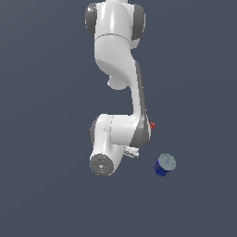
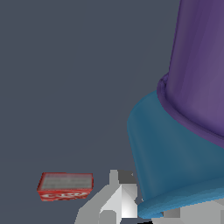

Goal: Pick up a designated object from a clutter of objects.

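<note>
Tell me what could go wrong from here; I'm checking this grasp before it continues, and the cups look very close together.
1. In the wrist view the purple cup overlaps the round light-blue cup; closing might catch or knock the purple one.
2. The pincer shows only partly, so whether it is lined up with the blue cup is uncertain.
3. In the exterior view the arm hides both cups, leaving only the dark blue grey-topped can clearly visible, so slips could go unseen.

Arm (image 1: 116,92): white, with grey joints.
Can (image 1: 163,165): dark blue, topped with pale grey.
Cup (image 2: 175,166): light blue, shaded teal on its wall.
Purple cup (image 2: 199,65): plain purple, a darker rim seen.
Box (image 2: 65,186): red, with white lettering and a grey top face.
Ground (image 1: 46,139): flat slate grey.
</note>
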You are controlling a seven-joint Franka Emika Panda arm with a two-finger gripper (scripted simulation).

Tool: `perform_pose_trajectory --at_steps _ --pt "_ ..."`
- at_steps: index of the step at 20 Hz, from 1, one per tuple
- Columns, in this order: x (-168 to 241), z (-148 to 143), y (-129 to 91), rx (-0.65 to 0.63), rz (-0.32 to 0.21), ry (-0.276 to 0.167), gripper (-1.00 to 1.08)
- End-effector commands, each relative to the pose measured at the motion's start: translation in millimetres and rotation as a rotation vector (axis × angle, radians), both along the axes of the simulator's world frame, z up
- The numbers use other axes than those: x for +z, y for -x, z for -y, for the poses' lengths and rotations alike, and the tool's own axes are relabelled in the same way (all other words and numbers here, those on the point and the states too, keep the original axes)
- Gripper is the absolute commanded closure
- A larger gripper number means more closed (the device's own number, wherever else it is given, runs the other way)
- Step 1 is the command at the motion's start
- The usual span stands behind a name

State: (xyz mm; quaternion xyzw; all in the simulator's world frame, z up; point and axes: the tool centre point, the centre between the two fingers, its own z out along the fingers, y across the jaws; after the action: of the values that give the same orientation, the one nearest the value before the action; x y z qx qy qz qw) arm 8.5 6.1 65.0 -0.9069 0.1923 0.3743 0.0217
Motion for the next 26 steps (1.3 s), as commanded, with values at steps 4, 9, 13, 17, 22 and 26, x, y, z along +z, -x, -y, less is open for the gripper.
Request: perform_pose_trajectory --at_steps 4,9,13,17,22,26 --pt "-0.5 -0.2 0.3 0.0 -0.001 0.0 1.08" --pt "1.1 -0.1 0.2 0.0 0.0 0.0 1.08" --pt "8.9 1.8 2.4 0.0 0.0 0.0 1.08" --pt "24.9 5.7 6.8 0.0 0.0 0.0 1.08" --pt "57.9 14.3 15.8 -0.001 0.0 -0.001 1.08" --pt "96.0 23.8 26.0 -0.001 0.0 -0.001 1.08"
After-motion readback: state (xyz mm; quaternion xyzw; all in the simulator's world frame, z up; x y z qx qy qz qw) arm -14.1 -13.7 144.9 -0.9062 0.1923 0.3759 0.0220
